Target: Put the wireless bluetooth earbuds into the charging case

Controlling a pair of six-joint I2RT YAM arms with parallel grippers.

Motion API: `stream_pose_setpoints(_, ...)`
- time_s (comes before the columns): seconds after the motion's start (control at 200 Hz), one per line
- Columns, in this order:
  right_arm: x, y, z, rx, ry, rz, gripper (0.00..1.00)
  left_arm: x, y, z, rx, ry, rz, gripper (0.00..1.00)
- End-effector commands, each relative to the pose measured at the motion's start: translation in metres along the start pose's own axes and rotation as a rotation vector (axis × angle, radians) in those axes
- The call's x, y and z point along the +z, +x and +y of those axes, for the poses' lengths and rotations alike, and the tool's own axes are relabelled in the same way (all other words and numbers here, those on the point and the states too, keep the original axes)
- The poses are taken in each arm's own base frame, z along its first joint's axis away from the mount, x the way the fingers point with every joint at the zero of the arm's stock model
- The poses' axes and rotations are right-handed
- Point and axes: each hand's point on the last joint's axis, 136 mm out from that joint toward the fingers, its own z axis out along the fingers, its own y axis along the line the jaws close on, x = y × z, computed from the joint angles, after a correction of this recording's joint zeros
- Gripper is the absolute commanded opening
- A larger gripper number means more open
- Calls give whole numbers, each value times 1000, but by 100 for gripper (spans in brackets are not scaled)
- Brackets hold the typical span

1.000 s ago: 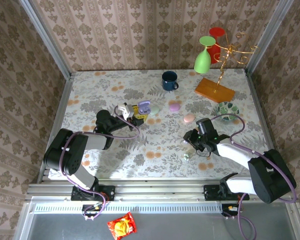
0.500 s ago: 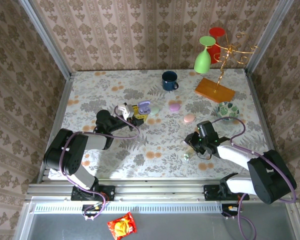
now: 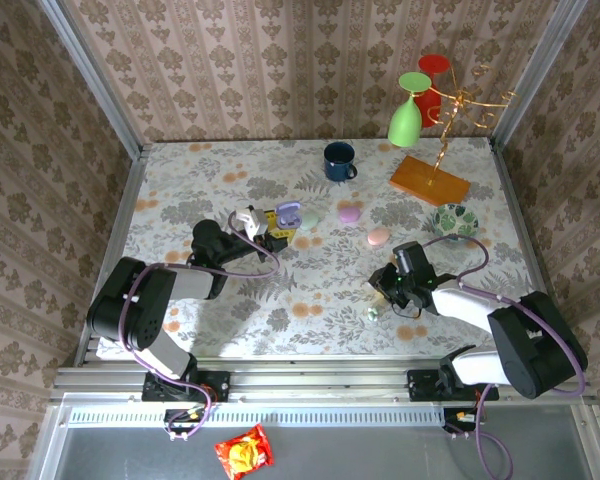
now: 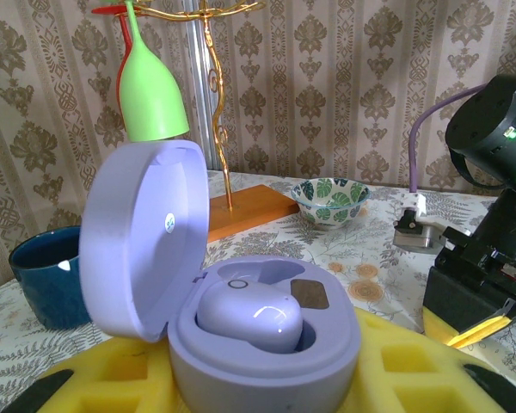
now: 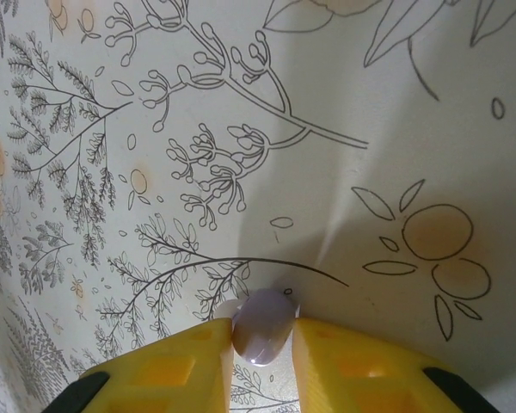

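Facing upward with its lid swung back, the charging case point(image 4: 258, 335) is clamped in the left jaws near the middle of the worktop point(image 3: 320, 290), apparently for loading. A pale purple earbud point(image 5: 262, 325) is pinched in the right jaws, close to the worktop toward its near right edge.

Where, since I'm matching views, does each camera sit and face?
Top external: above, behind the bases, looking down on both arms.
Left wrist: faces level across the table; its yellow fingers hold the open charging case.
Right wrist: faces down at the table; its fingers pinch a purple earbud.
Shared: top and left wrist both show charging case and blue mug.
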Motion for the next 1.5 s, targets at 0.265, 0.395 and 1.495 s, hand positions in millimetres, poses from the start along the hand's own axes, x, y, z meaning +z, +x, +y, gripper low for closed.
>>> stream_pose_setpoints(0.265, 6, -3, -14, -89, 82, 21, 21, -5, -9, -5, 29, 16, -25, 34)
stream_pose_setpoints(0.395, -1, -2, -7, -212, 112, 49, 21, -5, -8, -6, 25, 22, -22, 34)
stream_pose_setpoints(1.495, -89, 39, 237, -1404, -258, -88, 23, -8, 7, -38, -26, 138, 8, 34)
